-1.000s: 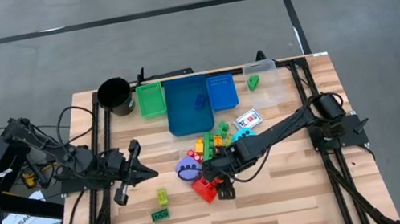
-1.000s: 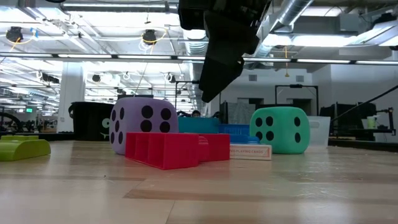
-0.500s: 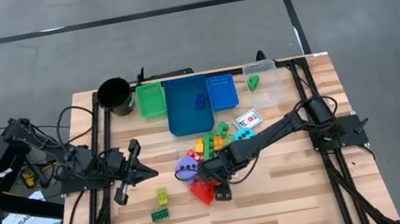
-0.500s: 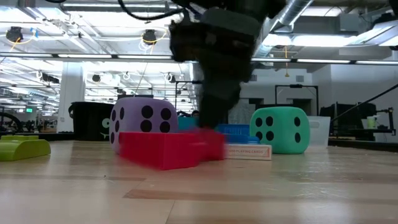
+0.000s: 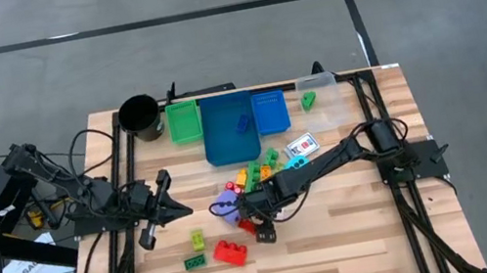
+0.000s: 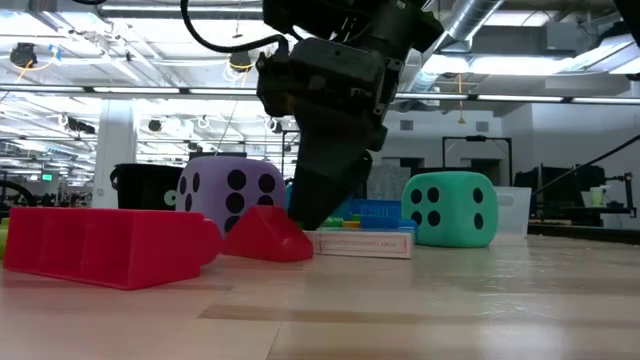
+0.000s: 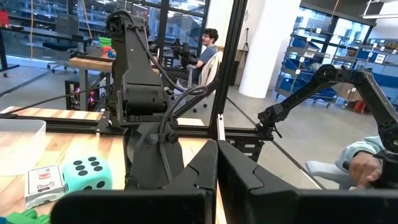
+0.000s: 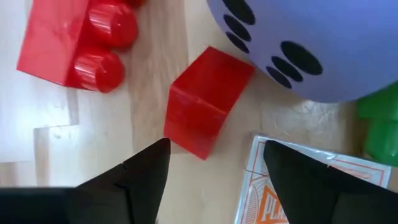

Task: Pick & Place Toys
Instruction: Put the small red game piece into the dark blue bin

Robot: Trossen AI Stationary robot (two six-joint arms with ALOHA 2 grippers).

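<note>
My right gripper is open and low over the table. A small red brick lies on the wood just ahead of the gap between its fingers. A larger red studded brick lies on its side toward the near left. The purple dice stands beside them. A card pack lies by one finger. The teal dice stands farther back. My left gripper is shut and empty at the left.
A green brick and a yellow-green brick lie near the front left. Several bricks cluster behind the gripper. The blue tray, green tray, clear tray and black cup stand along the far edge.
My right gripper has come down. The larger red brick has slid along the table toward the near left, apart from the small red brick. The card pack has shifted left.
</note>
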